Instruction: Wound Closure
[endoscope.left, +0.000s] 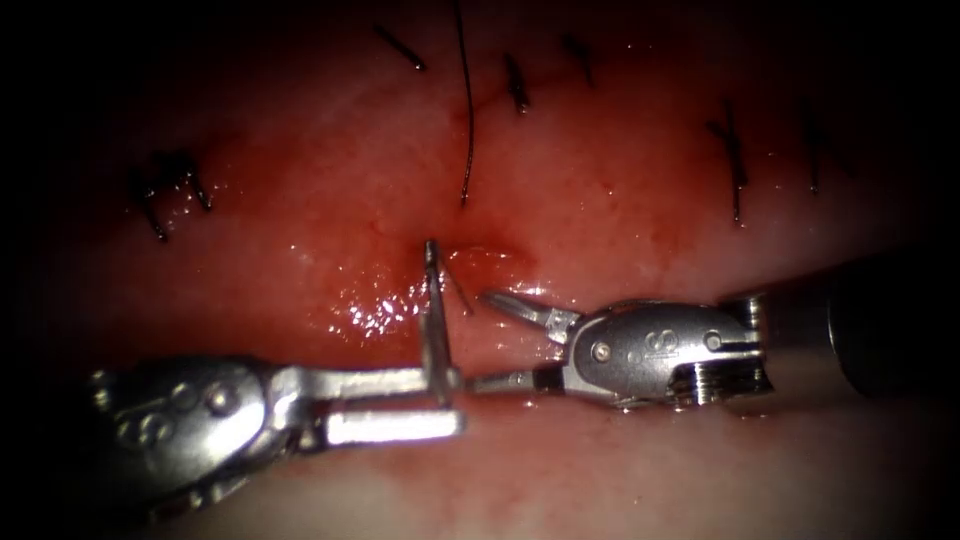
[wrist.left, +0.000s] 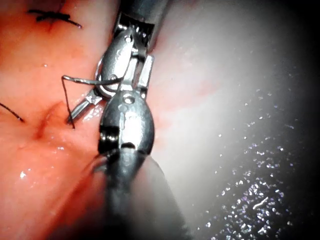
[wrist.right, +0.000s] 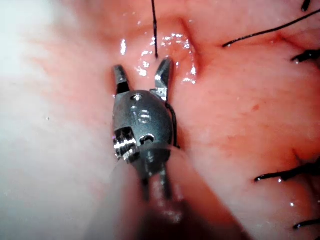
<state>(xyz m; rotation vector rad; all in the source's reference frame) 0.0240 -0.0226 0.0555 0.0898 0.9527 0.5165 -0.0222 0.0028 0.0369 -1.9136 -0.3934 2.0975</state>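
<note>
My left tool (endoscope.left: 460, 402) comes in from the lower left with its jaws shut on one end of the curved needle (endoscope.left: 433, 320). The needle stands upright from the jaws, its free end just below the cut (endoscope.left: 490, 250). A thin thread (endoscope.left: 458, 288) runs from that free end down into the tissue. My right tool (endoscope.left: 482, 340) reaches in from the right, jaws open and holding nothing, one jaw tip close beside the held needle. In the left wrist view the needle (wrist.left: 85, 79) sticks out sideways from the left tool (wrist.left: 136, 75). The open right tool (wrist.right: 142, 70) faces the cut (wrist.right: 190, 45).
Finished dark stitches sit along the cut at the far left (endoscope.left: 165, 190), the upper middle (endoscope.left: 515, 85) and the right (endoscope.left: 735, 160). A long loose thread end (endoscope.left: 467, 120) hangs down above the needle. Red fluid (endoscope.left: 375, 315) glistens on the tissue left of the needle.
</note>
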